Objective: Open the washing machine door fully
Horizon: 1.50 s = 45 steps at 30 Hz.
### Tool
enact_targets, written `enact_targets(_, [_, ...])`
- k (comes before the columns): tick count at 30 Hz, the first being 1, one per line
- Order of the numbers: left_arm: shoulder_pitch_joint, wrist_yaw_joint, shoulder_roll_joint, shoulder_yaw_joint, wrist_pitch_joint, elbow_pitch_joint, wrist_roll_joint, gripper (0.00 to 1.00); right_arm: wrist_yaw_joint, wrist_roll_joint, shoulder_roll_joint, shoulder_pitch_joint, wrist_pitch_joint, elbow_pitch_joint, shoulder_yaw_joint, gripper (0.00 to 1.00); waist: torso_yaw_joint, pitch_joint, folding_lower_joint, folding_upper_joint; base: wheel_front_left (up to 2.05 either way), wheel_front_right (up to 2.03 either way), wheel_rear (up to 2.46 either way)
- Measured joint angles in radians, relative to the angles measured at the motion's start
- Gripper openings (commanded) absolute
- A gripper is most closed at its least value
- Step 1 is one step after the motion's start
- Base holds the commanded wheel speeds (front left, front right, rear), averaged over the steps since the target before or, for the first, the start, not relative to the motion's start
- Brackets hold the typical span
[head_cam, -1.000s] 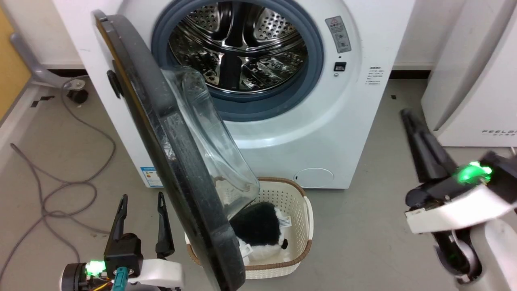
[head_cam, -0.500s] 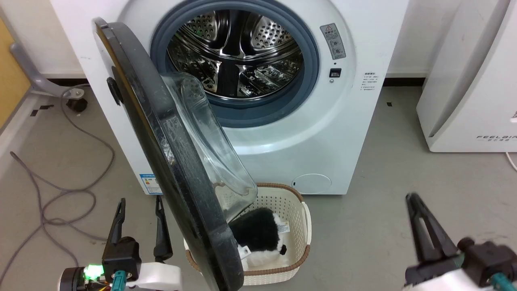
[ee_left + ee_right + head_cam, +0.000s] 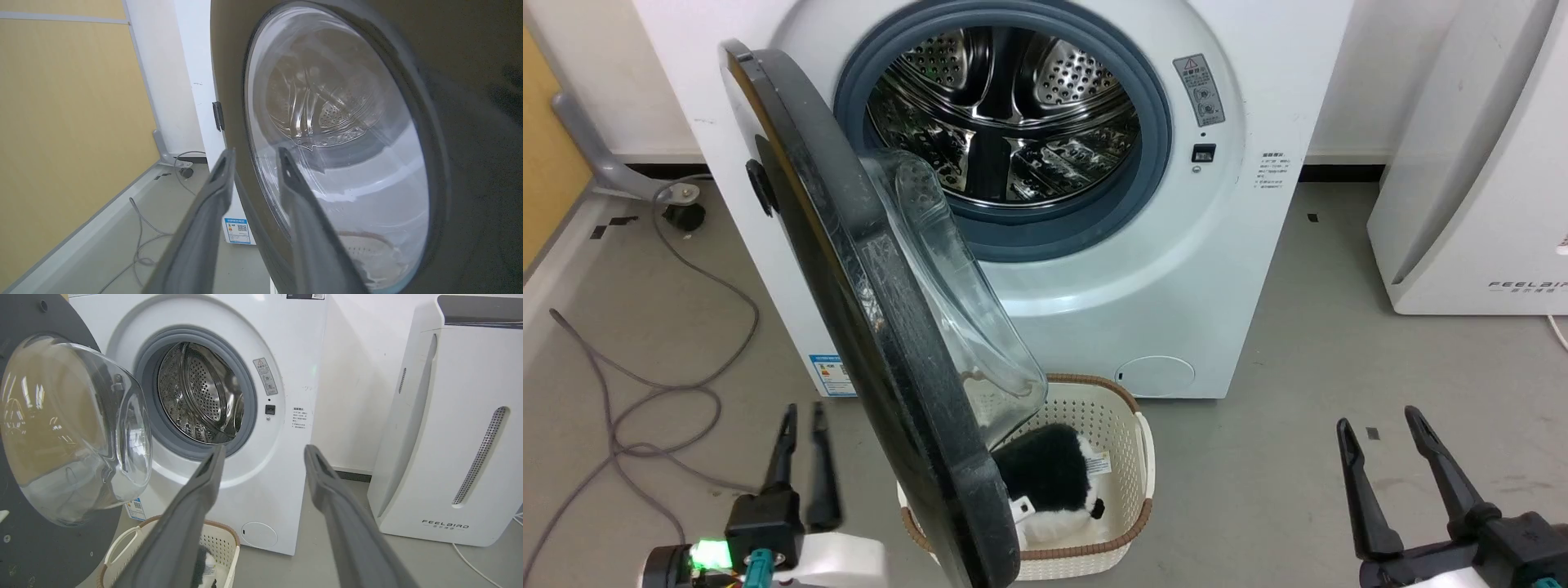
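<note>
The washing machine door (image 3: 845, 310) is standing roughly half open, hinged at the left of the washing machine (image 3: 1111, 310), its near edge hanging over a basket (image 3: 1145, 465). The left tool (image 3: 803, 408) is hovering just left of the door, narrowly parted, gripping nothing; the right tool (image 3: 1377, 418) is gaping wide and empty at near right. Best practice: pressing the black rim leftward near its free edge, sparing the glass bowl (image 3: 956, 310).

I see the washing machine door (image 3: 843, 310), a glossy black disc with a bulging clear glass bowl, hinged on the left and swung out towards me. Behind it, the white washing machine (image 3: 1168, 269) shows its steel drum.
</note>
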Motion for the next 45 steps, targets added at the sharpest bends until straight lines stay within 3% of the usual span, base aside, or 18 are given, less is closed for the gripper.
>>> enact_targets(7, [-0.004, 0.0, 0.001, 0.043, 0.0, -0.079, -0.016, 0.0, 0.0, 0.063, 0.0, 0.001, 0.0, 0.005, -0.009, 1.0, 0.002, -0.002, 0.0, 0.0, 0.0, 0.0, 0.0])
enact_targets(15, [-0.059, -0.012, 0.021, 0.029, 0.0, -0.335, 0.022, 0.0, 0.0, 0.114, 0.001, 0.017, 0.0, 0.002, -0.011, 1.0, 0.009, -0.004, -0.0001, 0.0, 0.0, 0.0, 0.0])
enact_targets(21, [-0.098, -0.05, 0.043, -0.096, 0.0, -0.495, 0.089, 0.0, 0.0, 0.114, 0.001, 0.021, 0.0, 0.003, -0.006, 1.0, 0.014, -0.007, 0.0, 0.0, 0.0, 0.0, 0.0])
enact_targets(27, [-0.119, -0.105, 0.043, -0.263, 0.0, -0.557, 0.104, 0.0, 0.0, 0.11, 0.001, 0.024, 0.0, 0.009, 0.004, 1.0, 0.022, -0.009, 0.0, 0.0, 0.0, 0.0, 0.0])
enact_targets(34, [-0.118, -0.162, 0.027, -0.452, 0.0, -0.544, 0.104, 0.0, 0.0, 0.109, 0.001, 0.032, 0.0, 0.017, 0.009, 1.0, 0.034, -0.011, 0.0, 0.0, 0.0, 0.0, 0.0])
enact_targets(45, [-0.055, -0.175, 0.023, -0.584, 0.006, -0.449, 0.112, 0.0, 0.0, 0.11, 0.001, 0.031, 0.0, 0.027, 0.012, 1.0, 0.047, -0.011, 0.0, 0.0, 0.0, 0.0, 0.0])
